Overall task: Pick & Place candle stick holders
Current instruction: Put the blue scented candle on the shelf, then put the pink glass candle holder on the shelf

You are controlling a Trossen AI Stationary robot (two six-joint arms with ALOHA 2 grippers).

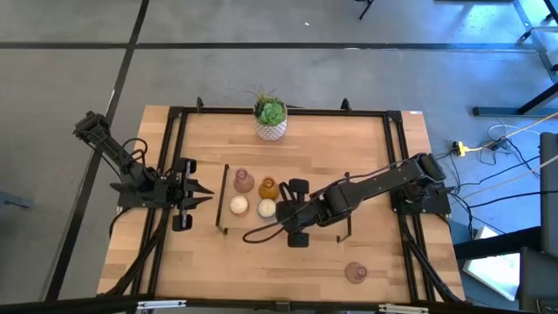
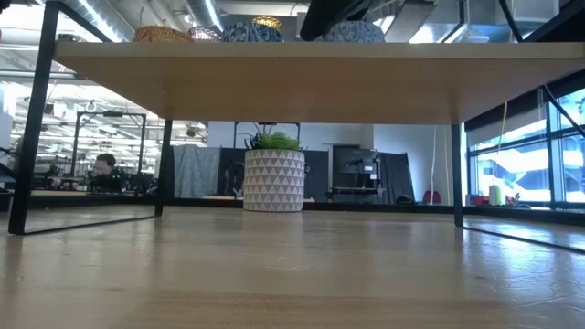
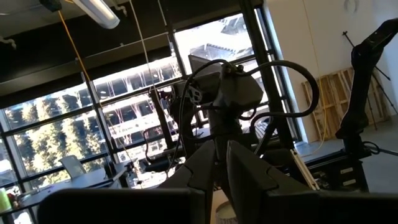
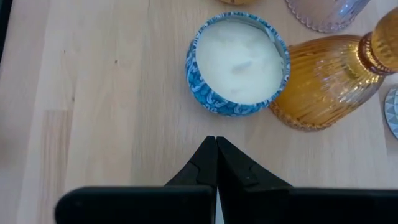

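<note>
High view first, left to right: I have the left gripper (image 1: pixel 202 194) parked over the table's left side, its dark fingers drawn almost together with nothing between them, tips toward a thin black frame (image 1: pixel 223 201) standing on the wooden table (image 1: pixel 375 148). Just right of that frame sit four candle stick holders in a tight cluster: a dusty-pink vase-like holder (image 1: pixel 243 181) and an amber holder (image 1: pixel 268 187) behind, two cream-topped round holders in front (image 1: pixel 238 206) (image 1: pixel 267 208). Behind them, at the far edge, stands the white pot with the green plant (image 1: pixel 270 119). The right gripper (image 1: pixel 281 212) reaches in from the right and hangs just beside the right-hand cream holder; a black cable loops onto the table by it. Well apart, near the front edge on the right, another dusty-pink holder (image 1: pixel 356 272) stands alone.

My right wrist camera shows the right gripper's fingers (image 4: pixel 205 163) pressed together, empty, pointing at a blue-patterned round holder (image 4: pixel 237 65) filled with white wax. It is near the tips but not touching. The amber holder (image 4: pixel 323 81) touches that blue one's side, and the pink glass one (image 4: pixel 323 12) is beyond it.

From the low camera a wooden shelf (image 2: pixel 302 78) spans the frame, with holders on top of it and the plant pot (image 2: pixel 273 178) behind; a person sits far off at left.
</note>
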